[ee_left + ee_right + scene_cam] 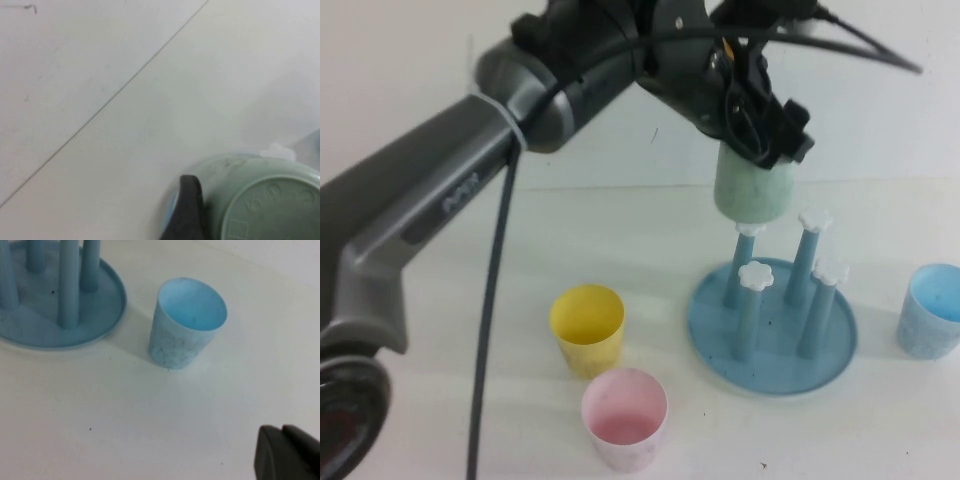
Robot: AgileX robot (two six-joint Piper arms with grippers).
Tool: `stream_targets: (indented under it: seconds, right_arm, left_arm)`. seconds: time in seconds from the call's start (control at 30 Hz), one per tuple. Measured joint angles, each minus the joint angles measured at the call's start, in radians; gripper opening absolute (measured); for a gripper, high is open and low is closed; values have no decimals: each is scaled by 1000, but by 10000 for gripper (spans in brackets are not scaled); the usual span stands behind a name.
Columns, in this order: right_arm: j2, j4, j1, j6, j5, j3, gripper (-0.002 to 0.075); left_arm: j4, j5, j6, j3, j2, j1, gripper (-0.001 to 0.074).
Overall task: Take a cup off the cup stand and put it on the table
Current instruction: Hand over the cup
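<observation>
My left gripper (757, 140) reaches over the cup stand (772, 325) and is shut on the cup (752, 190), a mint-green tumbler held upside down. The cup hangs just above the back-left peg, whose white cap (748, 229) shows right under its rim. In the left wrist view the cup's base (270, 202) fills the corner, with one dark finger (190, 207) against its side. The other three pegs are bare. My right gripper (287, 455) is shut and empty, well above the table (150, 415), near the light blue cup (185, 322).
A yellow cup (587, 328) and a pink cup (624, 417) stand upright to the left of the stand. The light blue cup (930, 310) stands to its right. The stand's tray (107, 315) also shows in the right wrist view.
</observation>
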Motion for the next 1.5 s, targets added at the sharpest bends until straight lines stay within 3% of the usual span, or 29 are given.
stream_targets:
  seconds: [0.17, 0.33, 0.47, 0.57, 0.67, 0.73, 0.8, 1.0, 1.27, 1.33, 1.5]
  right_arm:
    - [0, 125, 0, 0, -86, 0, -3]
    - [0, 556, 0, -65, -146, -22, -3]
    - [-7, 952, 0, -347, -128, -70, 17]
    - [-12, 1272, 0, -618, -98, -110, 97]
    - [-12, 1488, 0, -842, -93, -148, 262]
    - [-12, 1542, 0, -937, -98, -173, 370]
    - [-14, 1566, 0, -995, -102, -193, 427]
    - [-11, 1578, 0, -1021, -90, -210, 470]
    - [24, 1578, 0, -997, -66, -234, 435]
    - [24, 1578, 0, -997, -68, -235, 368]
    - [25, 1578, 0, -1013, -51, -235, 88]
  left_arm:
    - [-168, 4, -33, 0, -101, 0, 524]
    - [-456, 4, -27, 0, -214, 0, 524]
    - [-668, 4, 10, -2, -274, 0, 524]
    - [-843, 6, 49, -2, -286, 0, 524]
    - [-980, 29, 83, -2, -284, 0, 524]
    - [-1036, 54, 88, -2, -279, 0, 524]
    - [-1080, 83, 89, -2, -272, 0, 524]
    - [-1146, 141, 90, -2, -251, -9, 524]
    - [-1157, 141, 117, -2, -213, -111, 524]
    - [-1157, 134, 128, -2, -205, -126, 524]
    - [-1168, 117, 202, -2, -199, -135, 524]
